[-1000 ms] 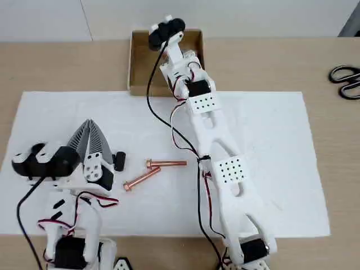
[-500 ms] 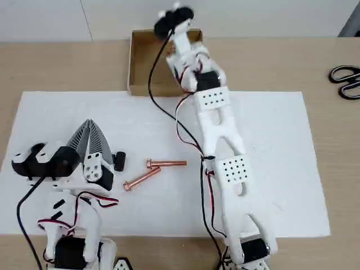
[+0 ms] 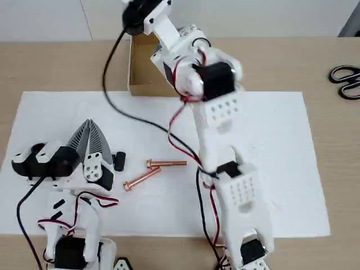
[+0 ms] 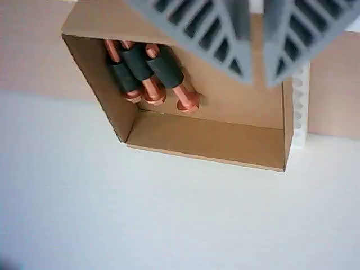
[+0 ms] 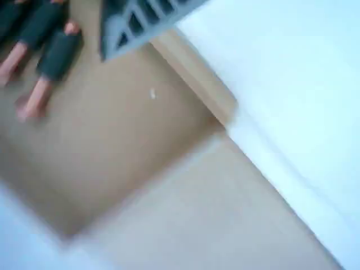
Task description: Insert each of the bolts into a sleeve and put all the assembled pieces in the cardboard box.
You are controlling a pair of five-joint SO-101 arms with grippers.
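Cardboard box beyond paper | right gripper over it, grip cannot be told: lift clear of wall | left gripper pressed together, empty | three sleeved pieces inside box | two bare bolts on paper: grasp mid-shank

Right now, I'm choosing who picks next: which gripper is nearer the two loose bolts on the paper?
Left. The left gripper sits over the paper close by the bolts; the right gripper is far off, over the cardboard box.

Overhead; both wrists toward box, right probably nearer
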